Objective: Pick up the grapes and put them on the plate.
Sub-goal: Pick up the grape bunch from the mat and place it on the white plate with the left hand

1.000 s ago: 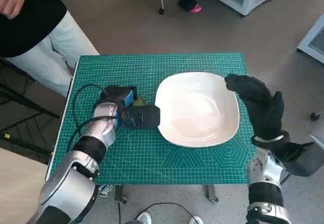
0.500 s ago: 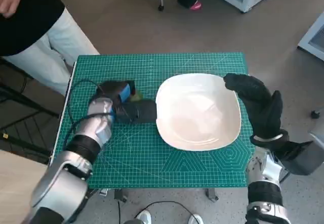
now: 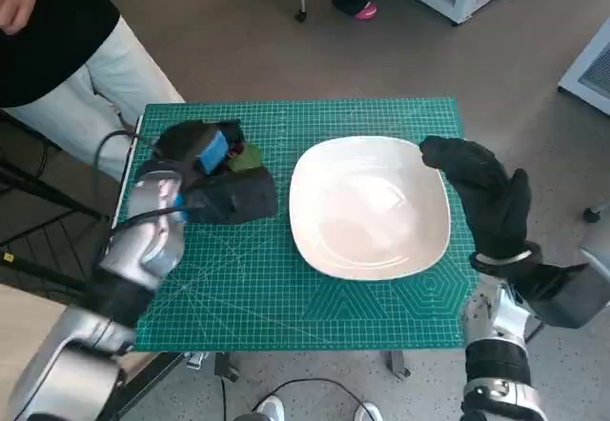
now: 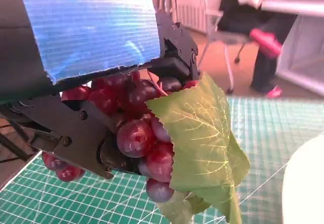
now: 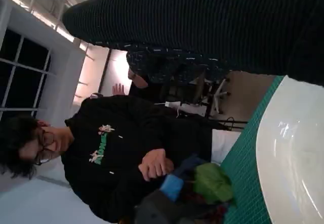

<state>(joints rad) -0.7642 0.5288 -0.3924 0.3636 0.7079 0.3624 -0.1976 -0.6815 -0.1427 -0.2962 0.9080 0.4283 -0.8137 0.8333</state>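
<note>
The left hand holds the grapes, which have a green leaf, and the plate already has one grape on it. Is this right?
Not quite: the plate is empty, as the head view shows. The rest stands: the left hand holds the grapes, with their green leaf.

My head view is evenly lit and sharp, with soft glare on the plate (image 3: 370, 207) and bowed edges. The left wrist view is bright and crisp on the grapes (image 4: 132, 127), blurred behind. The right wrist view is dim, its windows (image 5: 23, 67) dark.

Red grapes (image 4: 136, 133) beside white plate (image 3: 370, 207)
</note>
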